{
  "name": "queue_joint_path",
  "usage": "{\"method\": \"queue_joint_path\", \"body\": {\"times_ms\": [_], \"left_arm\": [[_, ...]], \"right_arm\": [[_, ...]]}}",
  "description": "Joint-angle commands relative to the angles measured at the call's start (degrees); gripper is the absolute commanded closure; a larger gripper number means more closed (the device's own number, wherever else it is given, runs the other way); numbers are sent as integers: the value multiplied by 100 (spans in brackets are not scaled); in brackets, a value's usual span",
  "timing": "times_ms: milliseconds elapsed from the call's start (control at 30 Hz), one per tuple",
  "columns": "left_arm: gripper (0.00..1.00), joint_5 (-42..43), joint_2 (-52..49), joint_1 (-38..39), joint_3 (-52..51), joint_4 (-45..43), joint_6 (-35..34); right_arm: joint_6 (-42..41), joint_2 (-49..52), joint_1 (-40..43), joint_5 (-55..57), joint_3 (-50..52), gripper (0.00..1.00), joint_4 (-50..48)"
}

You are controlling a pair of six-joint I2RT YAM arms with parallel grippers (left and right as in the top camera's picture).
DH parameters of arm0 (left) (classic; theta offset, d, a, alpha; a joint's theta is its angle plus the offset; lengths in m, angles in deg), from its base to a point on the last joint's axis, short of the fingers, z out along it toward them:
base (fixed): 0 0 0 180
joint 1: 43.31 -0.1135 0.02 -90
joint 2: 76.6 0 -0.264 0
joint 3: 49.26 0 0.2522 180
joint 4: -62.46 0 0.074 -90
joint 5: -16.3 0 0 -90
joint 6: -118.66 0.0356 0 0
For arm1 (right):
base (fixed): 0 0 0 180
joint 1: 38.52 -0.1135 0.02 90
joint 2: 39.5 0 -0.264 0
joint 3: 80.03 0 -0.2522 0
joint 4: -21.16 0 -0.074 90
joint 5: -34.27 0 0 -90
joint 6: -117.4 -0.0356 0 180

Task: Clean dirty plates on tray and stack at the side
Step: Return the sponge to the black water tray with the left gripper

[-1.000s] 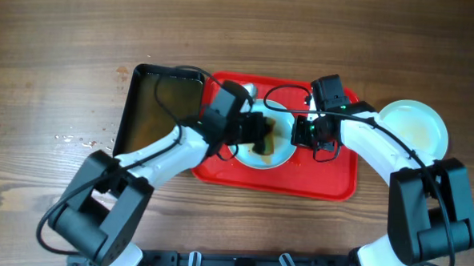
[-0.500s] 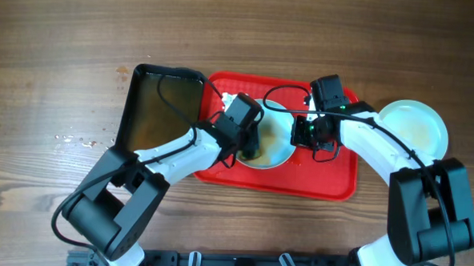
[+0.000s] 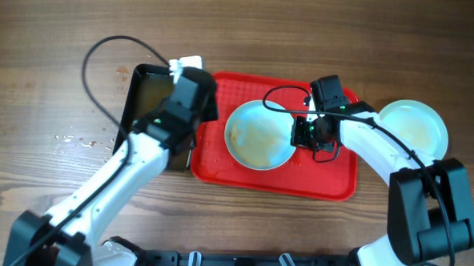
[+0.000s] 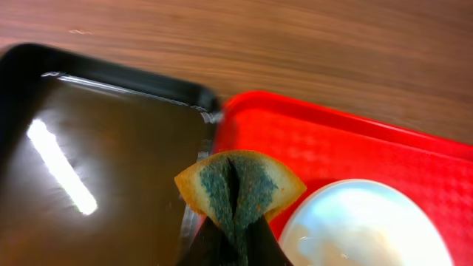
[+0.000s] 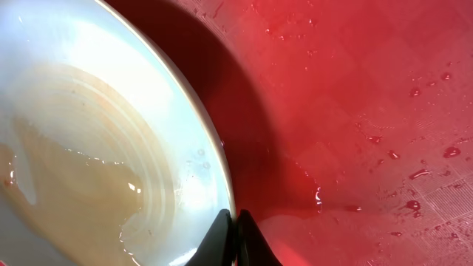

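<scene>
now: sponge gripped, plate pinched

left gripper is clenched on a folded sponge above the red tray's left edge, beside the black tray. right gripper pinches the rim of the wet plate at tray centre; another plate lies right of the tray.

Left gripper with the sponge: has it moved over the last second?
Yes. The left gripper, shut on the folded yellow-green sponge, swung left off the pale round plate to the black rectangular tray's right edge.
</scene>
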Motion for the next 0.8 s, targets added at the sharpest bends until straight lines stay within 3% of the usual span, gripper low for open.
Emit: {"method": "queue_joint_path", "body": {"times_ms": [0, 133, 400, 500, 533, 567, 600, 767], "left_arm": [[96, -101, 225, -649, -46, 365, 103], [96, 791, -11, -1377, -177, 527, 1226], [96, 833, -1425, -1523, -295, 542, 1633], [96, 1357, -1849, -1517, -295, 505, 2203], [92, 1384, -1908, -1517, -295, 498, 2304], [44, 1279, -1910, -1519, -293, 479, 2367], [27, 1075, -1908, -1521, -293, 446, 2343], [20, 730, -1908, -1521, -293, 61, 2326]], "right_arm": [[7, -96, 7, 127, 37, 96, 31], [4, -96, 7, 127, 37, 96, 26], [4, -96, 7, 125, 37, 96, 31], [4, -96, 7, 127, 37, 96, 31], [4, -96, 7, 125, 37, 96, 31], [4, -96, 7, 127, 37, 96, 31], [4, -96, 7, 127, 37, 96, 28], [4, -96, 7, 127, 37, 96, 28]]}}
